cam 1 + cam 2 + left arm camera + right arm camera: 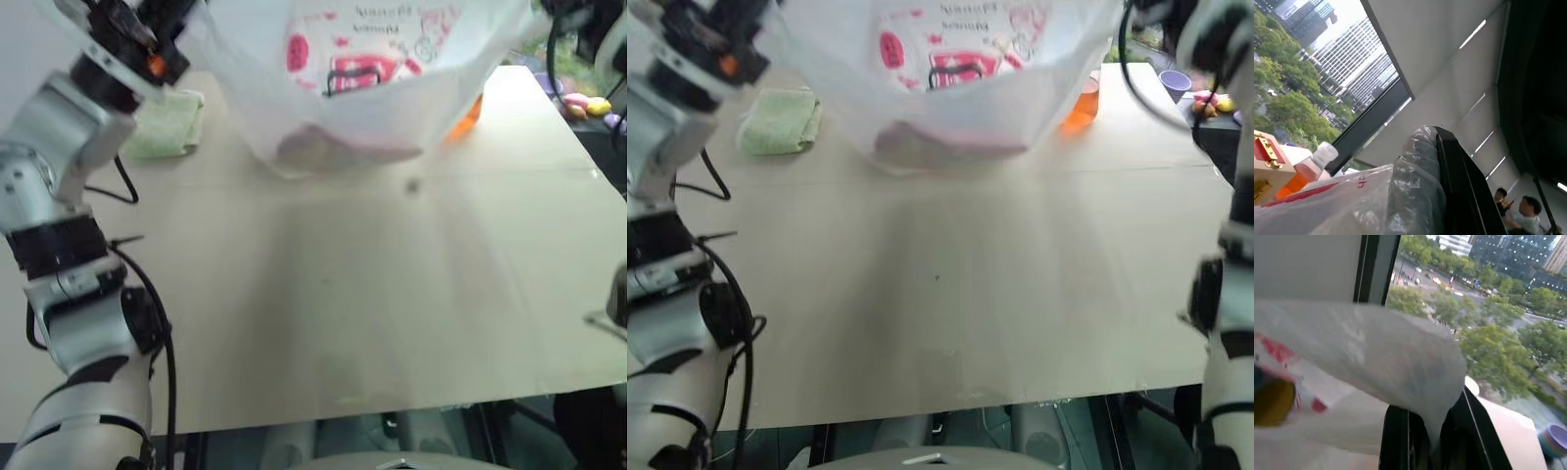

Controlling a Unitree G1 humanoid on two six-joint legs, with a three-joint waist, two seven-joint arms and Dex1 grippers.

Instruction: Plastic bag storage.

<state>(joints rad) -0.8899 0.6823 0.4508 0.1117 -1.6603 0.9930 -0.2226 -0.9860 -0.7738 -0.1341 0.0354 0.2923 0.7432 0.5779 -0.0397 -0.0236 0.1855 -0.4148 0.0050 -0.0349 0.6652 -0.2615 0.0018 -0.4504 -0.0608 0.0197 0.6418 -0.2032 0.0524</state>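
Bench: broad, pale, matte top, mostly bare at the near side.

Plastic bag: translucent white film with red and pink print, stretched wide across the far side of the bench, long axis running left to right, belly sagging down to just above the surface.

Left gripper: raised, jaws clamped together on the bag's film.

Right gripper: raised, jaws clamped on a gathered fold.

Green cloth: folded, far left.

Orange bottle: behind the bag.

Room: large window, trees and towers outside.
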